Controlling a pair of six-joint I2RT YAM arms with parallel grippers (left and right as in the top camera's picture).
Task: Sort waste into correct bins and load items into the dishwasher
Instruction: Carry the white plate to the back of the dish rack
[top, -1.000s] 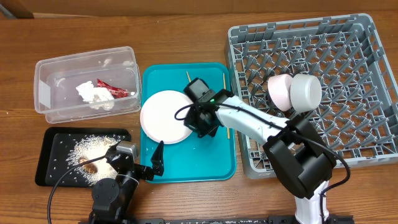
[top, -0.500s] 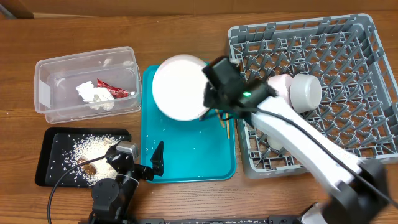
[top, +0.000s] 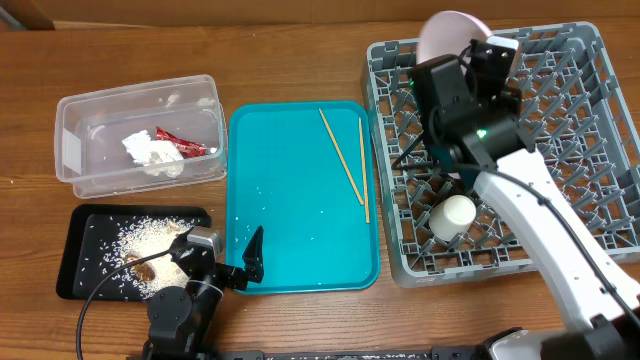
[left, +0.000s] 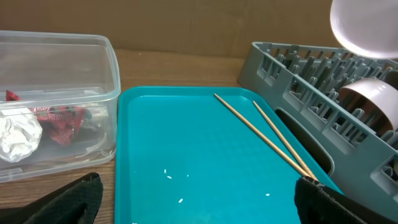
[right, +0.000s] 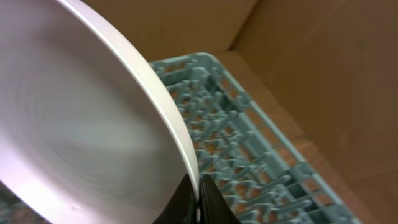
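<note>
On my overhead feed the right gripper sits at the upper right of the frame, its two fingers pinched tight on the rim of the pale plate. The plate is held on edge above the top-left corner of the grey dish rack; the right wrist view shows the rack's pegs just behind the plate's curved edge. Lower in the rack, near its left side, a small white cup sits among the pegs, and the left wrist view shows a pink bowl standing in the rack under the plate. The two chopsticks lie on the right part of the teal tray, close together at their lower ends. At the upper left, the clear tub holds the crumpled napkin and the red wrapper, touching each other. Below it the black tray carries a heap of rice with some brown bits (scattered grains around it too). The left gripper rests at the tray's lower left edge, fingers spread wide and holding nothing.
</note>
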